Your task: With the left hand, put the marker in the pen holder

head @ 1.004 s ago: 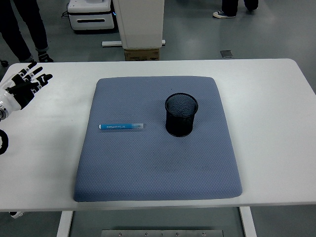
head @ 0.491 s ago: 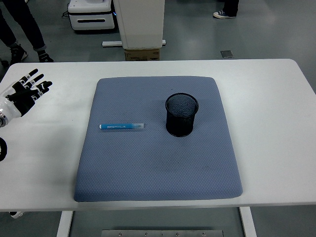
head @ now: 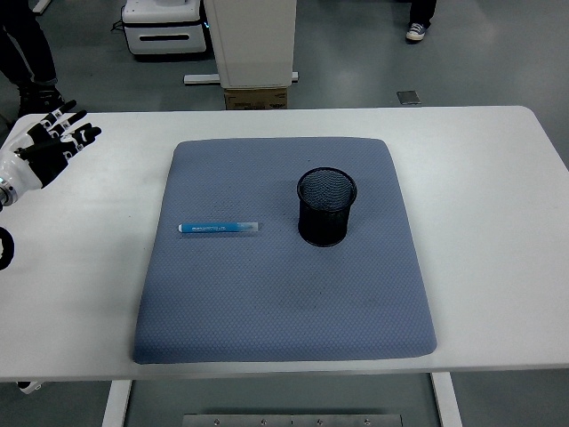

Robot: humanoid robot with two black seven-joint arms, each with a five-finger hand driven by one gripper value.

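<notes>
The marker (head: 219, 229) lies flat on the mat (head: 284, 294), left of the holder (head: 326, 206). The left hand (head: 49, 147), fingers spread and empty, is held near the worktop's far-left corner. The marker is best approached from above and pinched mid-barrel.

One view only — a head camera set high on the robot's side, looking forward and down over the tabletop (head: 498, 178). The near edge runs along the bottom of the frame, the far edge about a quarter of the way down, with grey floor (head: 356, 53) beyond it. The camera sits far enough back to take in nearly the full width of the tabletop. The left robot hand (head: 49, 147) enters at the left edge; the mat (head: 284, 302) lies to its right, roughly centred — no second view overlaps it.
</notes>
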